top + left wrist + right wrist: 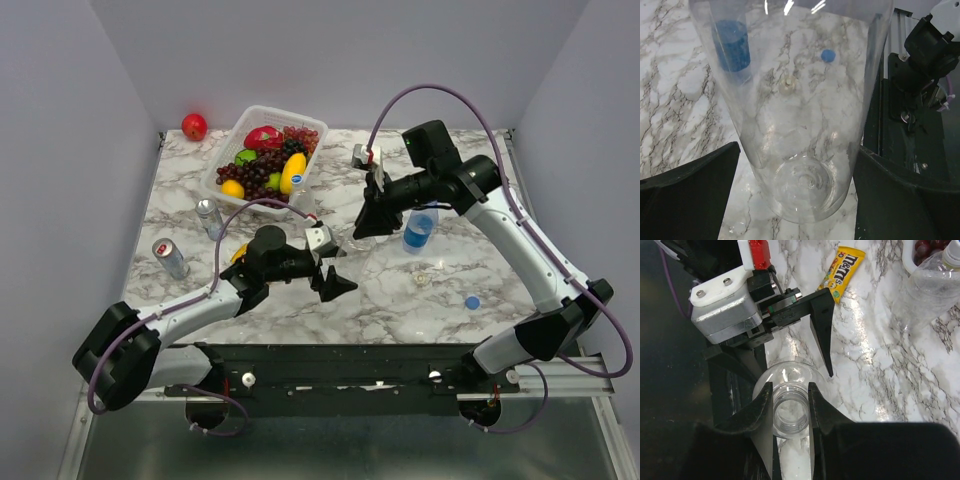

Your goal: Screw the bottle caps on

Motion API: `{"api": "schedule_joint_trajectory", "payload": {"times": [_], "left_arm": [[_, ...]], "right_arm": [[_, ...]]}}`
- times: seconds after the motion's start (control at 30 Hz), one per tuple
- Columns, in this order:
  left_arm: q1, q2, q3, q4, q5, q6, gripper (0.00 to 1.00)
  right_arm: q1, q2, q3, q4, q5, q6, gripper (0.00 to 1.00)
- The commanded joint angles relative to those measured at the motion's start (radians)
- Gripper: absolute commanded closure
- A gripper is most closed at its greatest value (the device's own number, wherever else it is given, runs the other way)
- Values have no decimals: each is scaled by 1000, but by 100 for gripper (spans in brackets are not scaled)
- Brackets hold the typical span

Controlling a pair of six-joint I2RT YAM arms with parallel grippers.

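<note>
**A:** Where are we on the capping?

**B:** Prep step, I'd say. Nothing is being screwed on yet. Above the white marble-pattern tabletop (392,296) the right hand (789,396) comes down from above, pressed together on the threaded neck of a colourless transparent plastic bottle (800,125). The bottle is held tilted in the air with its mouth open and no cap on it. The left hand (333,277) is spread wide, with its black fingers (690,200) on either side of the bottle's body. From here I can't tell if they touch it.

**A:** Next move?

**B:** My guess is the left hand closes on the body to hold it. Then the right hand can let go of the neck and fetch a cap. The wall is thin, smooth and glossy, so it'll likely dent or slip. I'd grip low and gently.

**A:** Other bottle?

**B:** The blue-tinted bottle (420,232) with the blue label is upright near the right hand. I can't make out its top.

**A:** Caps?

**B:** Two are loose on the tabletop to the right, well apart from both hands. The pale whitish cap (423,279) is nearer the bottles and the plain blue round cap (471,301) is closer to the edge. Both are small, flat plastic discs, so they need a precise pinch.
</note>
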Motion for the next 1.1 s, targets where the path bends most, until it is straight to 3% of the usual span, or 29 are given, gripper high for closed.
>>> {"api": "schedule_joint_trajectory", "payload": {"times": [0.0,0.23,0.47,0.57,0.63,0.7,0.8,0.97,1.0,1.07], "left_arm": [[-11,26,42,59,-29,-8,1],[-10,43,49,55,60,28,2],[-11,50,49,99,16,-3,1],[-11,53,48,97,49,9,16],[-11,46,39,100,56,2,27],[-10,32,25,94,54,-1,40],[9,-8,0,69,46,-4,50],[52,-106,-46,-10,56,34,64],[59,-120,-49,-29,57,55,75],[81,-149,-51,-82,77,72,89]], "right_arm": [[9,8,17,30,-79,49,97],[9,9,2,40,-102,44,98],[10,-9,-38,54,-100,49,98],[10,-14,-40,59,-100,52,98],[9,-14,-38,53,-91,46,93],[10,-24,-36,47,-62,40,76],[6,-81,-61,37,73,29,51],[-68,-227,-251,37,176,-58,43],[-71,-271,-285,15,190,-133,42],[-74,-316,-404,-6,234,-216,42]]}}
